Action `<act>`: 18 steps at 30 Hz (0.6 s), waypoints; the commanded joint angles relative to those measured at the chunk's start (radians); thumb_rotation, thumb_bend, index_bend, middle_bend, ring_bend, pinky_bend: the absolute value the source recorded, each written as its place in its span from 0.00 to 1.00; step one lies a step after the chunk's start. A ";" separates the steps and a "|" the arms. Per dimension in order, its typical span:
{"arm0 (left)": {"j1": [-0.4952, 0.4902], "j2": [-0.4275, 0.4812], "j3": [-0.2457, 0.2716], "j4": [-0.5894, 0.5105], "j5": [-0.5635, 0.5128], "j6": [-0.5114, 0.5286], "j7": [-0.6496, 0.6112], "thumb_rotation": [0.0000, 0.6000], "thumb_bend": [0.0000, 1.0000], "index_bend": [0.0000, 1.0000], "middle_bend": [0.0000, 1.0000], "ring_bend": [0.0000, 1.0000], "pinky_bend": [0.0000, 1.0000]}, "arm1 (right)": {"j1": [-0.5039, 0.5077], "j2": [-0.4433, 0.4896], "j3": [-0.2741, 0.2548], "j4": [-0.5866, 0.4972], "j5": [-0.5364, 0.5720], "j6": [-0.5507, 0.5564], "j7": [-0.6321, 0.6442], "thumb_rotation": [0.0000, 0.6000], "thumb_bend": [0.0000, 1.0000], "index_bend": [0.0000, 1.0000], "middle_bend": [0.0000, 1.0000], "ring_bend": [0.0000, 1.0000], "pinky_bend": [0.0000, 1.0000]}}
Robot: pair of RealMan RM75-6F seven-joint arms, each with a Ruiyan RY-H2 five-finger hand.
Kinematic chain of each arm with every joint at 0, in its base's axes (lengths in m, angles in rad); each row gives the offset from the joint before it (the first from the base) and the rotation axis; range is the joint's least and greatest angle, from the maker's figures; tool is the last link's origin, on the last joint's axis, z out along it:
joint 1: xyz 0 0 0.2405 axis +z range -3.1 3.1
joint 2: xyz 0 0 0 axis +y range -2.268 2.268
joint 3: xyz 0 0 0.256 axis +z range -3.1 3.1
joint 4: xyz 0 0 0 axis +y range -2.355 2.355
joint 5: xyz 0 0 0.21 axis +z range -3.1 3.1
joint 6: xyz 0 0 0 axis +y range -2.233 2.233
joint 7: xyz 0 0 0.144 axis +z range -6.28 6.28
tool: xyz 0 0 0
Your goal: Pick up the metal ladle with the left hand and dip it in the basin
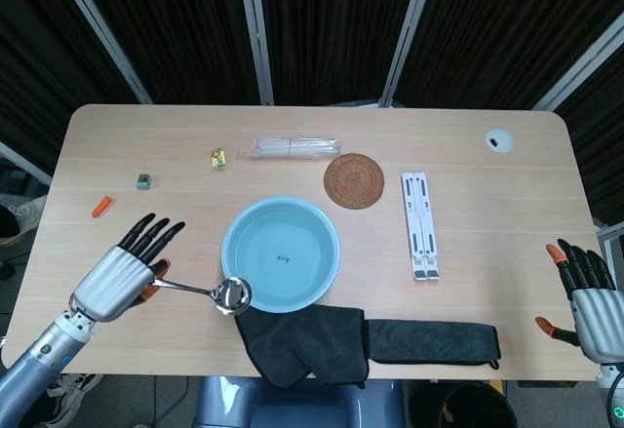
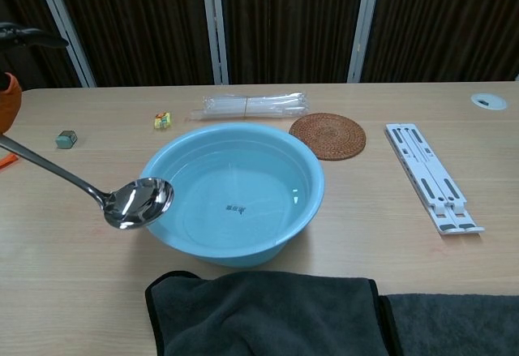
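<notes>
The left robot hand point(image 1: 125, 271), low on the left of the head view, pinches the thin handle of the shiny metal ladle point(image 1: 231, 294) between its orange-tipped thumb and the underside of its palm, the black fingers stretched forward and fanned a little. The ladle is up off the pale wooden surface point(image 1: 468, 165), and its round bowl hangs right at the left rim of the light blue plastic basin point(image 1: 281, 253). In the chest view the ladle point(image 2: 138, 203) sits mid-left in the frame, its bowl level with the basin point(image 2: 235, 194) wall and overlapping its left edge, handle slanting up to the frame's left side. Clear water lies in the basin. Just below the basin, a dark grey folded cloth point(image 1: 322, 340) stretches along the bottom of the frame. Over at the lower right corner of the head view, the right robot hand point(image 1: 588, 296) hovers above the surface's edge, fingers apart, thumb out, holding nothing.
</notes>
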State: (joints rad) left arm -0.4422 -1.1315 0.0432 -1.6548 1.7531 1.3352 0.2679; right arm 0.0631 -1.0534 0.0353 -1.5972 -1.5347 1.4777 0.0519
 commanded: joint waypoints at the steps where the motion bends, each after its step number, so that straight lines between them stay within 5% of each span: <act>1: -0.014 -0.008 -0.025 0.017 -0.030 -0.021 -0.015 1.00 0.47 0.63 0.00 0.00 0.00 | 0.003 -0.002 0.003 0.001 0.008 -0.006 -0.005 1.00 0.00 0.00 0.00 0.00 0.00; 18: -0.127 -0.158 -0.142 0.137 -0.183 -0.181 0.049 1.00 0.47 0.63 0.00 0.00 0.00 | -0.007 0.019 0.028 0.010 0.034 0.017 0.060 1.00 0.00 0.00 0.00 0.00 0.00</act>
State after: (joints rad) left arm -0.5534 -1.2694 -0.0847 -1.5341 1.5858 1.1711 0.3003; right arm 0.0568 -1.0381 0.0612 -1.5908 -1.5027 1.4944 0.1056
